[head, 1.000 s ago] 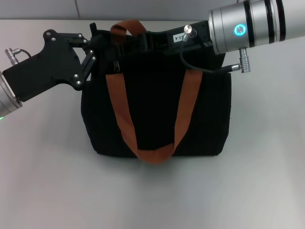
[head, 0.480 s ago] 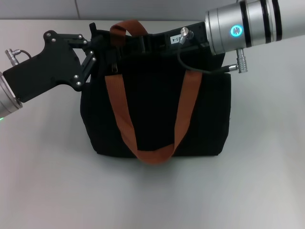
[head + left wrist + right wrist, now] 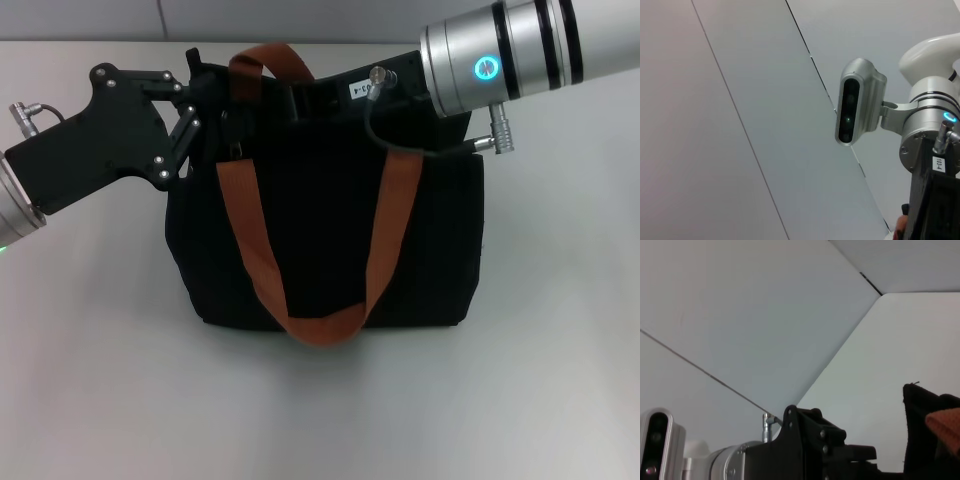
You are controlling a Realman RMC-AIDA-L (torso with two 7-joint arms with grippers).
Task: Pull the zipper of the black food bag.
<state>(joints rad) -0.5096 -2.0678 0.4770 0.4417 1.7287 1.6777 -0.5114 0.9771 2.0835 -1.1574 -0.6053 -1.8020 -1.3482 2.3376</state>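
Observation:
The black food bag (image 3: 330,240) stands upright mid-table, its brown-orange strap handles (image 3: 245,230) hanging down the front. My left gripper (image 3: 212,100) is at the bag's top left corner, pinched shut on the fabric there; it also shows in the right wrist view (image 3: 860,452), touching the bag (image 3: 925,430). My right gripper (image 3: 290,95) reaches in from the right and lies along the bag's top edge, behind the left strap's loop. The zipper pull shows as a small black tab just right of my left gripper, by the strap.
The bag sits on a pale table (image 3: 560,330) with bare surface in front and on both sides. A wall seam (image 3: 160,20) runs behind it. The left wrist view shows the right wrist camera (image 3: 857,102) and the right arm's wrist (image 3: 927,130).
My right arm has slid left along the bag's top edge. The left strap's loop has shifted slightly left. My left gripper has stayed at the corner.

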